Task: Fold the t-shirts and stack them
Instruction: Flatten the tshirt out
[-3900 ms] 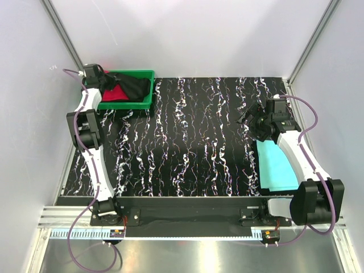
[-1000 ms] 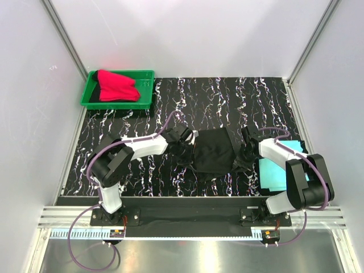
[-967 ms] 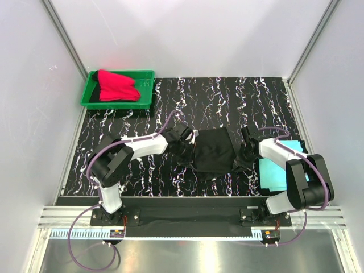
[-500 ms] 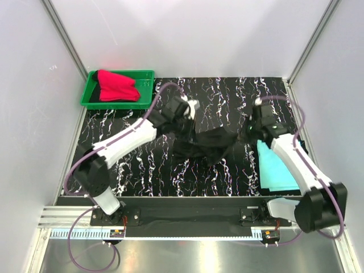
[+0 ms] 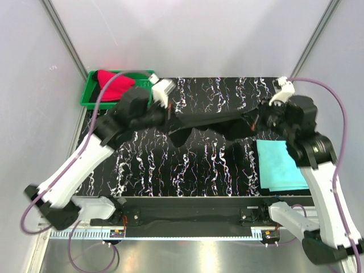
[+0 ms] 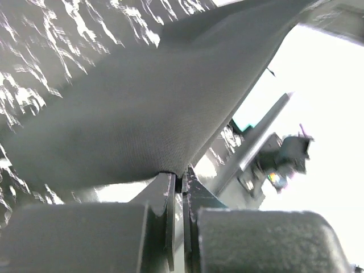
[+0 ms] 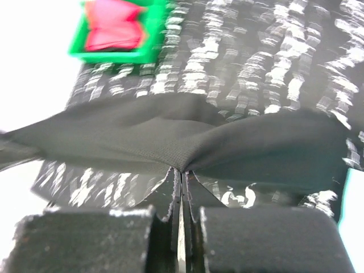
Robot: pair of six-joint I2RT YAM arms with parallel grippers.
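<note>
While pulled taut, blk tee (image 5: 216, 119) spans left-right

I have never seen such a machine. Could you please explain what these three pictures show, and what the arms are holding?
These are two robot arms bolted at the near edge of a table. The wide picture looks down from above; the other two come from a camera on each wrist, showing its own fingers. The left gripper and the right gripper are each shut on one end of the black t-shirt, holding it stretched above the table. A turquoise t-shirt lies flat on the right. A red t-shirt sits in a green tray at the far left corner.
</note>
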